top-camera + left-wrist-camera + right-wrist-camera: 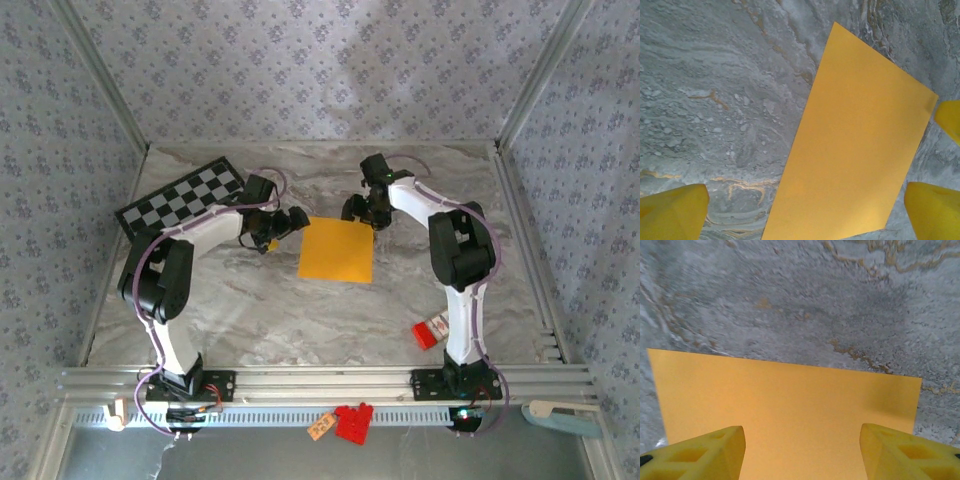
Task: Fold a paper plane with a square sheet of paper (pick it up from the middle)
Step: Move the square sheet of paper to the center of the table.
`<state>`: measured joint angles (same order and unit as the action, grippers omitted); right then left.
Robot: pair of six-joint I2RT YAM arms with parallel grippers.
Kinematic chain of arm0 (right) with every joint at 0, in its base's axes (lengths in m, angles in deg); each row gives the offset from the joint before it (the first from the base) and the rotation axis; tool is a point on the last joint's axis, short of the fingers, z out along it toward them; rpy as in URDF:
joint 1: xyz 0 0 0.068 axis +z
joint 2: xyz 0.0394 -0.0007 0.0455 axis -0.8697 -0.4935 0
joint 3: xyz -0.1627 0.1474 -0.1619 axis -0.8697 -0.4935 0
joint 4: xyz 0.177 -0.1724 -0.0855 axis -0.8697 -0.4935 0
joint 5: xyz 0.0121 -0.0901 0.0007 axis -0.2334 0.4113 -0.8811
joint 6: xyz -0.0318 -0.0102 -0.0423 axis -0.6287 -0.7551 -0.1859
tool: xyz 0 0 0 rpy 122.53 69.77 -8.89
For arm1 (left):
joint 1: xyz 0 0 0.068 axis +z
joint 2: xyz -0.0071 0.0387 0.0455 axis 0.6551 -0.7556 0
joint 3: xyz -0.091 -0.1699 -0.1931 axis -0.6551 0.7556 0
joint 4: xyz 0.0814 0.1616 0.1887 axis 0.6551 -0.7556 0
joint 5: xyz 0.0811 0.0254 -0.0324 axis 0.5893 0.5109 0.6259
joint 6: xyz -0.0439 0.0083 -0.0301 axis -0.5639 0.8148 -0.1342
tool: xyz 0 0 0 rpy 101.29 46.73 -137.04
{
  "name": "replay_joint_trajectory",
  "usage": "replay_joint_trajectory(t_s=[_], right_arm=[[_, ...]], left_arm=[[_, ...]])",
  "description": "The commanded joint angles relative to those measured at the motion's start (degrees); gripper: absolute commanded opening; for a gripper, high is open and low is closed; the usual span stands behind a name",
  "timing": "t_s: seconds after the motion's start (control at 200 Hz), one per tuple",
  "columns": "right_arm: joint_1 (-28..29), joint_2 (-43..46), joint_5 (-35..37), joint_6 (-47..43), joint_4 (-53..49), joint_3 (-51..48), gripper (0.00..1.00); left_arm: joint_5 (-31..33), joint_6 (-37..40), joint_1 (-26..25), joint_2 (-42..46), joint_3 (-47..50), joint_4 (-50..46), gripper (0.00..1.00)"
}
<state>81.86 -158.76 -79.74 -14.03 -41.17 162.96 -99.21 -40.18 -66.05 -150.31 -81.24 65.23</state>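
The square sheet of paper (pixel 337 250) lies flat and unfolded on the marble table (pixel 250 310), near its middle. My left gripper (pixel 285 225) hovers at the sheet's far left corner, open wide. In the left wrist view the sheet (pixel 855 150) runs diagonally between the left gripper's (pixel 805 202) yellow fingers (pixel 675 212). My right gripper (pixel 360 212) is over the sheet's far right corner, jaws apart. In the right wrist view the sheet (pixel 790 400) lies flat beneath the right gripper (pixel 802 447), and nothing is pinched between its fingers (pixel 705 452).
A black-and-white checkered board (pixel 180 195) lies at the back left. A small red block (pixel 430 333) sits by the right arm's base. Red pieces (pixel 352 420) hang on the front rail. Patterned walls close in the table on three sides.
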Motion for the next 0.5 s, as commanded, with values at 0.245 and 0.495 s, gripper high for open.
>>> replay_joint_trajectory(t_s=[0.245, 0.495], right_arm=[[3.78, 1.32, 1.41, 12.89, 0.21, -5.46, 0.66], [7.93, 5.33, -4.82, 26.09, 11.96, -10.93, 0.64]], left_arm=[[-0.18, 0.13, -3.00, -2.51, -4.02, -6.32, 1.00], [2.63, 1.71, -3.81, -2.51, -4.25, -10.32, 0.99]])
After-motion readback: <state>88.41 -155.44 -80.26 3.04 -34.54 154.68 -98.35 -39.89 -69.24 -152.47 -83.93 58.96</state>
